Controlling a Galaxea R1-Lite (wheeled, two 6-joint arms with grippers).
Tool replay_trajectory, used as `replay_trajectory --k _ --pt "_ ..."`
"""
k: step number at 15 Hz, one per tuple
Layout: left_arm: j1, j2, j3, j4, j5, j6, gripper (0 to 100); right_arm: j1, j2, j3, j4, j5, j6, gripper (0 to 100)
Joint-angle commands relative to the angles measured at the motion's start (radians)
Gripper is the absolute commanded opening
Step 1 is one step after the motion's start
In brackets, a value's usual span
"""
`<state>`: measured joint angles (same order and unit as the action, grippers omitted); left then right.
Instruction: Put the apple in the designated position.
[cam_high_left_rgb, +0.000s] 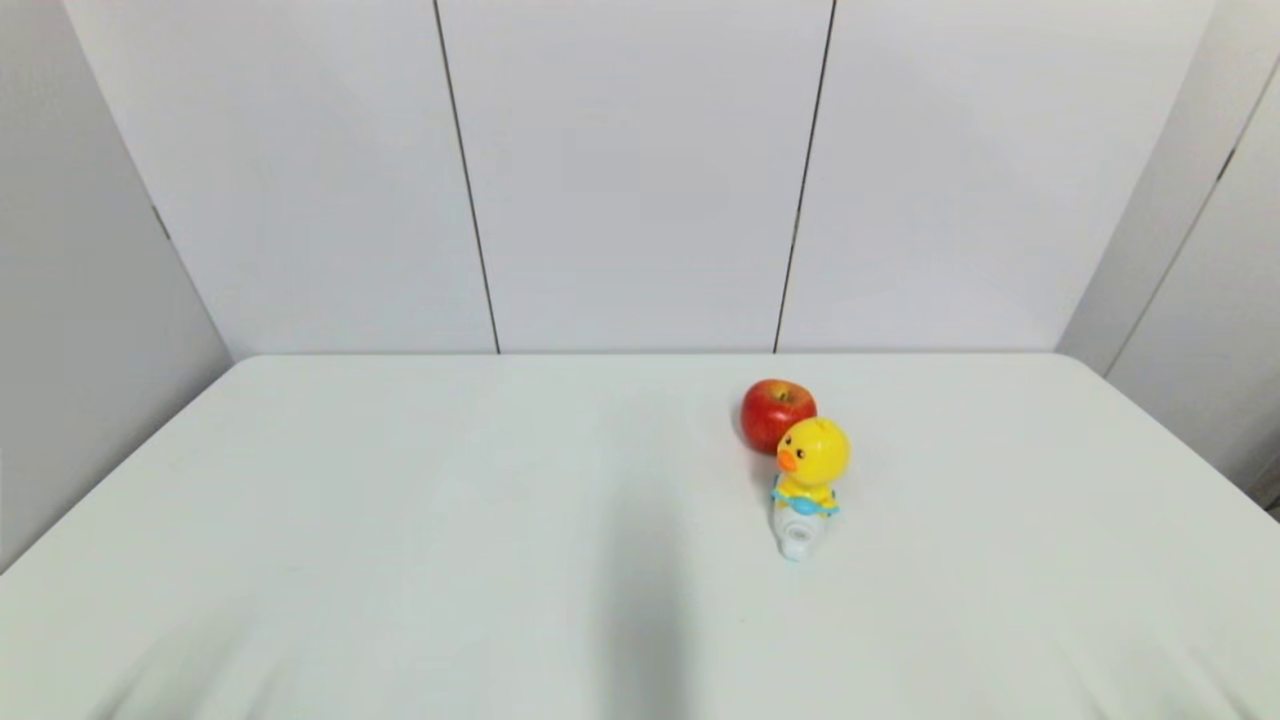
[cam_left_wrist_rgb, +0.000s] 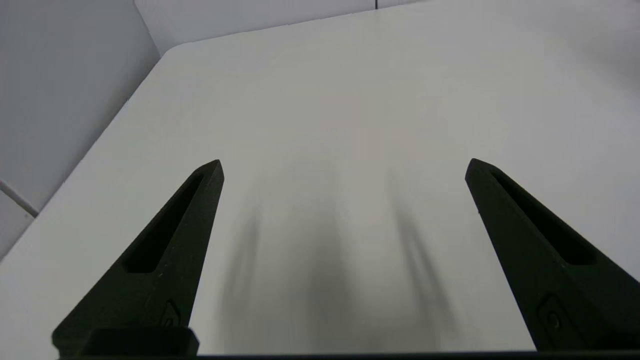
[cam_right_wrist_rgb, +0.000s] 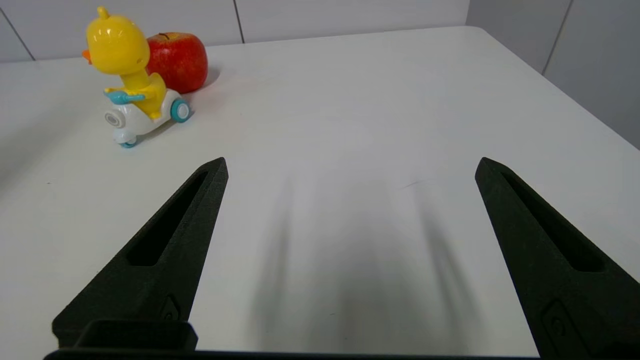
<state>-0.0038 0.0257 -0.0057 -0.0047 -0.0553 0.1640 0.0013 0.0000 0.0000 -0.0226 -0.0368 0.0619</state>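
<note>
Apple (cam_high_left_rgb: 776, 412) is sitting just behind the duck (cam_high_left_rgb: 809, 478). Left gripper (cam_left_wrist_rgb: 344, 167) and right gripper (cam_right_wrist_rgb: 351, 166) are hovering over the table (cam_high_left_rgb: 400, 500), fingers apart, empty.

The apple (cam_high_left_rgb: 776, 412), glossy red with a yellowish patch round its stem dimple, sits upright on the white desk (cam_high_left_rgb: 400, 520). It lies well ahead of the wide-spread right claw (cam_right_wrist_rgb: 350, 165), toward its left, clear of both fingers.

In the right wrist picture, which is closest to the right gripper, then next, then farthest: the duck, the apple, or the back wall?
From the right gripper:
1. Duck, on the table, toward the robot's left.
2. Apple, just behind the duck.
3. Wall, beyond the table's far edge.
</note>
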Motion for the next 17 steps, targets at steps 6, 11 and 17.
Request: replay_trajectory --k 6,11,17 --pt "0.001 -0.026 0.006 0.002 0.055 -0.169 100 0.000 0.002 0.008 -0.002 0.000 -0.001 100" --pt "0.001 -0.026 0.006 0.002 0.055 -0.169 100 0.000 0.002 0.009 -0.010 -0.002 -0.001 100" --pt "0.001 -0.026 0.006 0.002 0.055 -0.169 100 0.000 0.002 0.011 -0.017 0.000 0.001 100"
